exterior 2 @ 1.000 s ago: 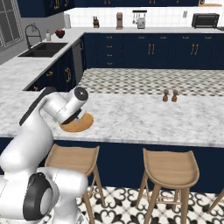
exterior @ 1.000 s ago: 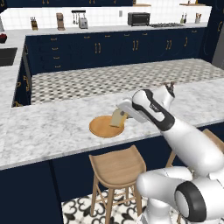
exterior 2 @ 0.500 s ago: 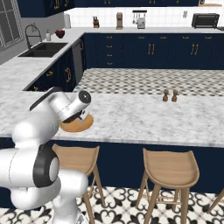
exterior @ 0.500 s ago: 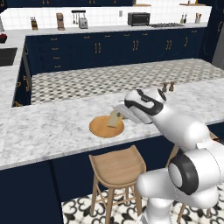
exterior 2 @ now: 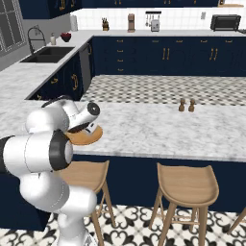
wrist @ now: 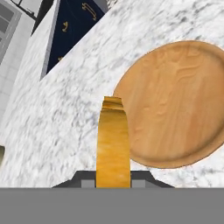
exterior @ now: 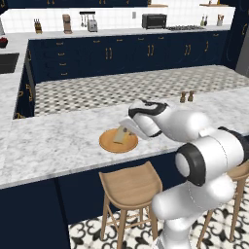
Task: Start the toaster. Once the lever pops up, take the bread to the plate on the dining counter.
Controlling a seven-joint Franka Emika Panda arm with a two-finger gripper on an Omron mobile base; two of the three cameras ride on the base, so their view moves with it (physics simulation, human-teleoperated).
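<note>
My gripper (exterior: 127,130) is shut on the bread (exterior: 120,134), a tan slice with an orange crust held tilted over the round wooden plate (exterior: 111,145) on the marble dining counter (exterior: 58,141). The slice's lower corner is at the plate's surface; I cannot tell whether it touches. In the hand view the bread (wrist: 113,140) shows edge-on between the gripper (wrist: 113,180) fingers, over the left rim of the plate (wrist: 175,105). From the right, my hand covers most of the plate (exterior 2: 91,137). The silver toaster (exterior: 92,25) stands on the far worktop; its lever is too small to make out.
Two small shakers (exterior: 186,97) stand on the counter to the right of the plate. Wooden stools (exterior: 130,184) sit under the counter's near edge. A brown coffee machine (exterior: 66,23) and a black toaster oven (exterior: 154,21) flank the toaster. A sink (exterior 2: 47,54) lies far left.
My hand has moved a little left and down, bringing the bread lower over the plate. The jaws have stayed shut on the slice.
</note>
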